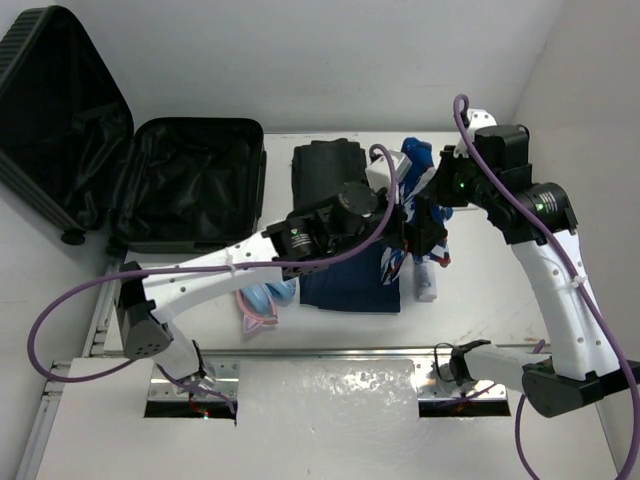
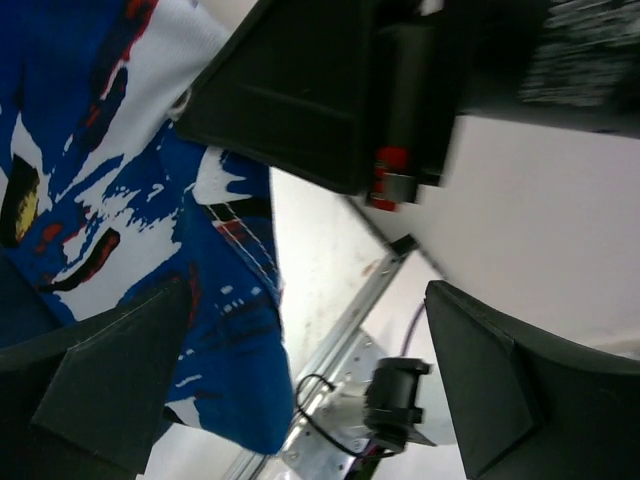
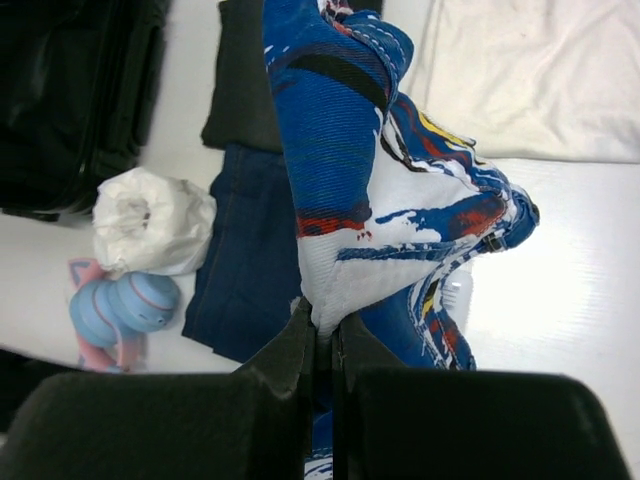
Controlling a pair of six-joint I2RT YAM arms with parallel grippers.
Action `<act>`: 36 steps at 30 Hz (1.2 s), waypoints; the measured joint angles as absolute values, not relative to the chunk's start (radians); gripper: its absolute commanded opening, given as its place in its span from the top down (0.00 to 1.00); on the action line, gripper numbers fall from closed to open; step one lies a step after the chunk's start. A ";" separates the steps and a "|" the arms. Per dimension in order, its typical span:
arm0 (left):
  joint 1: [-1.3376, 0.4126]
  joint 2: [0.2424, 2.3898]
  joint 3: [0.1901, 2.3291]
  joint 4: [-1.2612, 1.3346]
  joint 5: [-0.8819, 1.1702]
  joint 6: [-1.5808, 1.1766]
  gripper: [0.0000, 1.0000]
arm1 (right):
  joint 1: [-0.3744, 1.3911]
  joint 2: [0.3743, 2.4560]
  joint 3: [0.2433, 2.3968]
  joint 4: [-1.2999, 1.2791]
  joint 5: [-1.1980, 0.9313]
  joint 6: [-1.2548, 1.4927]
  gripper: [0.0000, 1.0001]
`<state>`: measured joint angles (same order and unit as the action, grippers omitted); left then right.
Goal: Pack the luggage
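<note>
The luggage [image 1: 190,185], where is it lying?

It is lying open at the far-left corner of the surface [image 1: 480,300], lid tilting up by the left wall, black lining showing in both halves. A folded black garment [image 1: 325,165] is sitting just right of it.

And the hands?

The right hand [image 3: 322,345] is pinching a blue-and-white patterned garment [image 3: 340,180] above the folded navy cloth [image 3: 250,260]. The left hand [image 2: 308,300] is hovering just beside that garment, fingers [image 2: 110,380] spread wide.
</note>
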<state>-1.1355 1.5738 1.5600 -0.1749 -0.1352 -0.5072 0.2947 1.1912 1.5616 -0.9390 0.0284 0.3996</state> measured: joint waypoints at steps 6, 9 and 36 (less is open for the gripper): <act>-1.140 1.637 1.627 -0.300 -0.203 -0.482 0.01 | 0.305 1.184 1.543 -0.901 -0.038 0.422 1.00; -1.140 1.676 1.691 -0.367 -0.241 -0.468 0.03 | 0.311 1.178 1.535 -0.888 -0.071 0.433 1.00; -1.102 1.529 1.652 -0.697 -0.542 -0.384 1.00 | 0.461 1.143 1.510 -0.737 -0.048 0.459 0.38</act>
<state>-1.1023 1.5291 1.6516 -0.6971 -0.5419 -0.3840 0.4606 1.1431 1.5101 -0.7372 -0.0479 0.4587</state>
